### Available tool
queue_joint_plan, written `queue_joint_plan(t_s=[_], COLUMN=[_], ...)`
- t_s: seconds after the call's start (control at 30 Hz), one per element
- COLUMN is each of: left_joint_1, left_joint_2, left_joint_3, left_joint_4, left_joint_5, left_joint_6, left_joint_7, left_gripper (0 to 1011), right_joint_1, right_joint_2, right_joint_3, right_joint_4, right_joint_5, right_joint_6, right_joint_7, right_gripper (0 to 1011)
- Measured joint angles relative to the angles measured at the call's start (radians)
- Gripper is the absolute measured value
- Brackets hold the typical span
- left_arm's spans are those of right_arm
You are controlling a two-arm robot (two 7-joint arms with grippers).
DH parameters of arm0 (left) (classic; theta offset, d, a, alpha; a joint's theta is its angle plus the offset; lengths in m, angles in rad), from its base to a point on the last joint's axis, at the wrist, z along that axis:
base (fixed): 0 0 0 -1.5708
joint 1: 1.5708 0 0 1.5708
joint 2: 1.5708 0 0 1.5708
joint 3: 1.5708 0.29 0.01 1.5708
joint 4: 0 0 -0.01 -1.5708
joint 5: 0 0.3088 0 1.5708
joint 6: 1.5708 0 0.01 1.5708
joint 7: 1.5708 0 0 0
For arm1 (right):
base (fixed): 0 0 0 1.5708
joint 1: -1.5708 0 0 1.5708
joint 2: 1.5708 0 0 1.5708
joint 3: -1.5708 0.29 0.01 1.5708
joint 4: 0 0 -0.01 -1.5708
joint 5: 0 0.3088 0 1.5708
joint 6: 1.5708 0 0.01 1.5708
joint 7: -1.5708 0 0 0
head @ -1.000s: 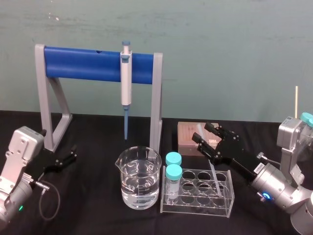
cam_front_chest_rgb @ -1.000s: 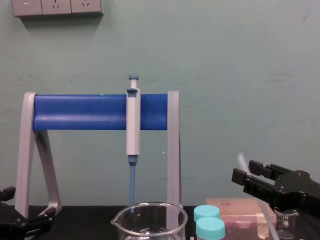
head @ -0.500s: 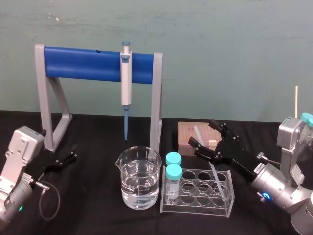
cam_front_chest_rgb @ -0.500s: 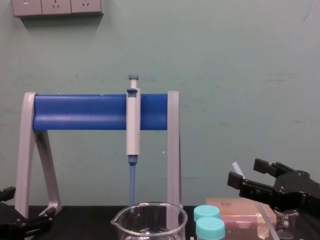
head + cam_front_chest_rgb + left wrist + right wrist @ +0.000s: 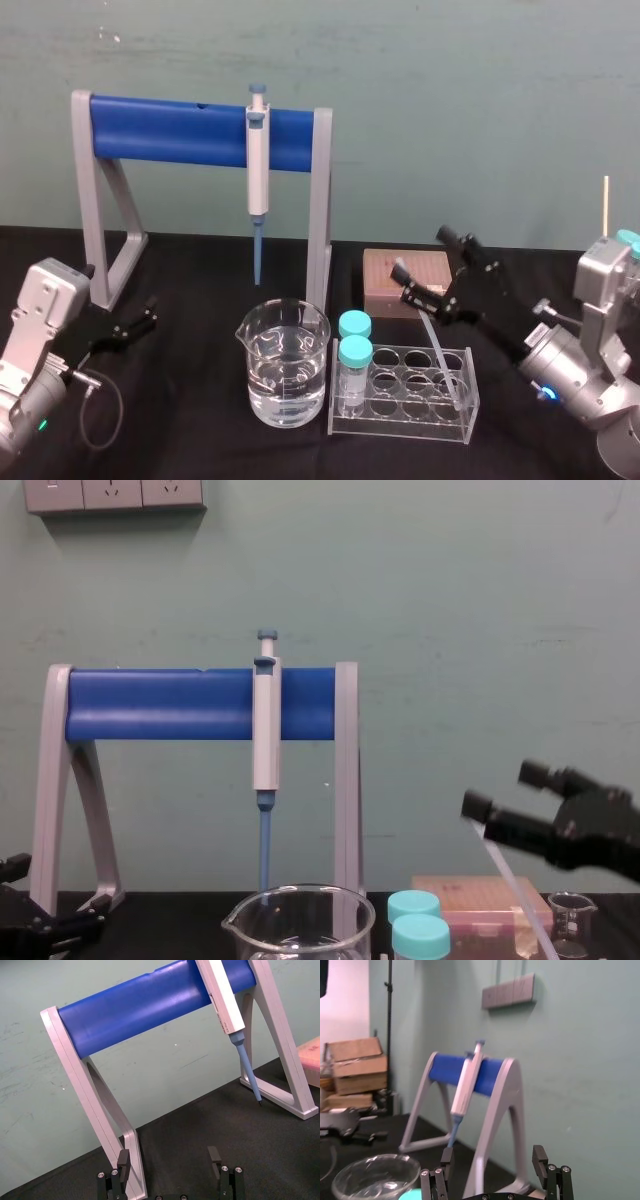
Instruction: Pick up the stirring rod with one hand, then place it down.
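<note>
While the left gripper (image 5: 147,313) rests parked at the left of the tabletop (image 5: 200,262) with jaws apart, the right gripper (image 5: 424,263) hovers above the rack (image 5: 400,418), jaws also apart and empty. The rod (image 5: 437,345) leans in the rack's right end, its top just beside the lower finger; contact cannot be told.

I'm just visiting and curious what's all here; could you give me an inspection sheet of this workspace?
Surface: black table, no spills seen.
Job's things: stirring rod leaning in the tube rack.
Clutter: pipette on blue stand, water beaker, two capped vials, brown box.
Grippers: right gripper open beside the rod's upper end; left gripper open, parked left.
Cables: grey cable looping by left arm.
Surroundings: green wall, wall sockets.
</note>
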Motion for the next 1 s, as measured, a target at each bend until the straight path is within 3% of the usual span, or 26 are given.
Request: queue_joint_plan(t_s=[0.2, 0.43, 0.73, 1.0], left_joint_1=[0.000, 0.000, 0.000, 0.000], left_joint_2=[0.000, 0.000, 0.000, 0.000], left_joint_3=[0.000, 0.000, 0.000, 0.000], left_joint_4=[0.000, 0.000, 0.000, 0.000], left_joint_5=[0.000, 0.000, 0.000, 0.000], left_joint_6=[0.000, 0.000, 0.000, 0.000], left_joint_7=[0.000, 0.000, 0.000, 0.000], left_gripper=[1000, 1000, 1000, 1001], right_joint_1=[-0.037, -0.083, -0.152, -0.181], right_joint_2=[-0.010, -0.019, -0.015, -0.011], right_joint_3=[0.051, 0.106, 0.160, 0.176], right_joint_4=[-0.066, -0.131, -0.172, -0.173], right_joint_5=[-0.034, -0.073, -0.117, -0.144], right_joint_6=[-0.046, -0.034, 0.114, 0.198], right_joint_7=[-0.078, -0.176, -0.276, -0.297], right_gripper=[1004, 1004, 1004, 1004])
